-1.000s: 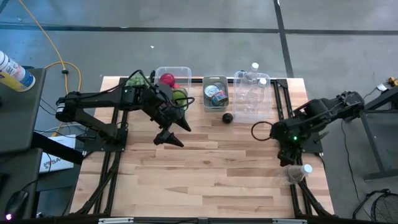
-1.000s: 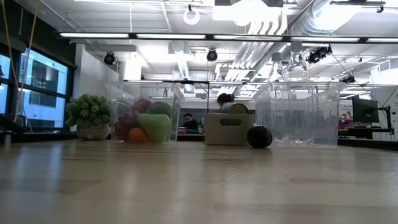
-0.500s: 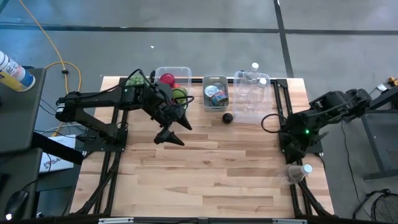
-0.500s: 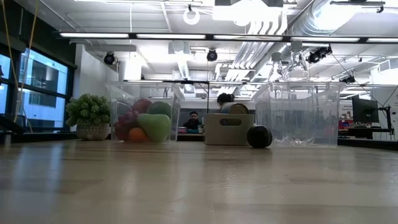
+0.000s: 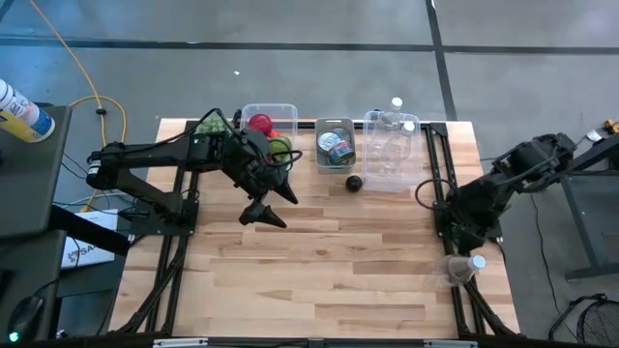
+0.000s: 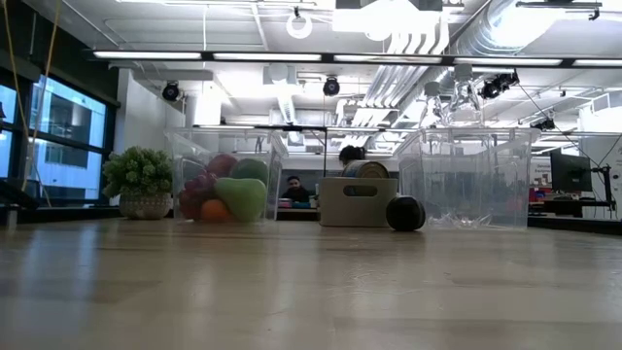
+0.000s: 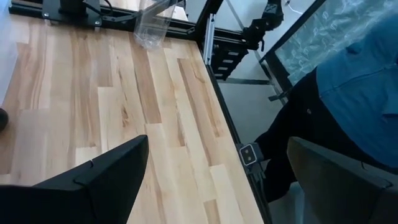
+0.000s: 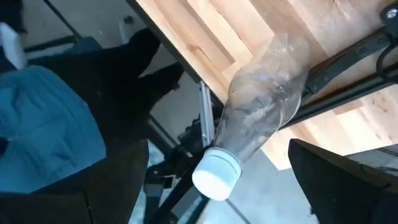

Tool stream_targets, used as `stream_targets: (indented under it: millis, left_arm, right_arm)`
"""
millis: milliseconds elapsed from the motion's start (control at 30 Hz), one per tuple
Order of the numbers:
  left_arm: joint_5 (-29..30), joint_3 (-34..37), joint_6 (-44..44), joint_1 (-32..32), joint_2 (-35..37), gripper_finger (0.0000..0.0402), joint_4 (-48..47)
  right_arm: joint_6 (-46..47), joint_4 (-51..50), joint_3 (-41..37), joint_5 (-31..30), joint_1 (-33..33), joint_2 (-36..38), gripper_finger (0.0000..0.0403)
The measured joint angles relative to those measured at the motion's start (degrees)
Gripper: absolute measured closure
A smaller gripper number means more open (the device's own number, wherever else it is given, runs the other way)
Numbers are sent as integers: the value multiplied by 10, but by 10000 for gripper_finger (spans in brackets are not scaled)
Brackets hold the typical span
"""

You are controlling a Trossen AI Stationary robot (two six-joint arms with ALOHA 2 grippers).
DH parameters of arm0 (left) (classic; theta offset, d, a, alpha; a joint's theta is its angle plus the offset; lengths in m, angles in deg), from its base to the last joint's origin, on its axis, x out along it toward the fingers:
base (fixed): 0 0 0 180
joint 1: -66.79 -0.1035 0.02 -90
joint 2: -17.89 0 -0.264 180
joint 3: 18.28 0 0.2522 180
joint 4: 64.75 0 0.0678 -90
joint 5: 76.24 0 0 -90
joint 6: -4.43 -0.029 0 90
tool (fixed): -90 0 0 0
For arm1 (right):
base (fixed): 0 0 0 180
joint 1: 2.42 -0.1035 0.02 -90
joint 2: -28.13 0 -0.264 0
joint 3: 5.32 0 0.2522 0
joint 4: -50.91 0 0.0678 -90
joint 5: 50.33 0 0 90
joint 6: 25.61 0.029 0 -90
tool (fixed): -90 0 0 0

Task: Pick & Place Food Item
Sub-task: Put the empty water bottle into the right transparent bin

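On the wooden bench point(image 5: 319, 261), three containers stand in a row along the far edge: a clear bin point(image 5: 268, 130) on the left holding fruit, a small grey box point(image 5: 335, 145) in the middle with two tin cans point(image 5: 339, 152) inside, and a larger clear tub point(image 5: 393, 147) on the right with two bottles in it. The fruit in the left bin includes a red piece point(image 5: 259, 123) and a green piece point(image 5: 280, 149); from the low view a green pear-like fruit point(image 6: 241, 197) and an orange one point(image 6: 215, 209) show through its wall. A small dark round item point(image 5: 354, 182) lies on the bare wood just in front of the grey box, apart from every container. The left end effector point(image 5: 263, 215) hangs over the bench in front of the fruit bin, its fingers point(image 7: 99, 180) spread wide and holding nothing. The right end effector point(image 5: 462, 244) is at the bench's right edge, fingers point(image 8: 339, 180) likewise spread wide and empty, just beside a clear plastic bottle point(image 5: 461, 270) with a white cap point(image 8: 216, 173) that lies on its side at that edge. A person in blue and black shows beyond the bench in both wrist views.
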Motion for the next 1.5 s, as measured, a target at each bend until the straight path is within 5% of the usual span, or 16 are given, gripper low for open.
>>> stream_targets:
  millis: [367,767,1500]
  left_arm:
    - [6,0,18,13,0,29,0]
    - [17,0,22,24,0,29,1]
    - [32,0,18,-3,0,29,28]
  right_arm:
    - [7,1,-23,-77,-73,4,26]
    - [77,1,-57,-88,-188,0,26]
    - [89,37,-57,-120,-235,-55,26]
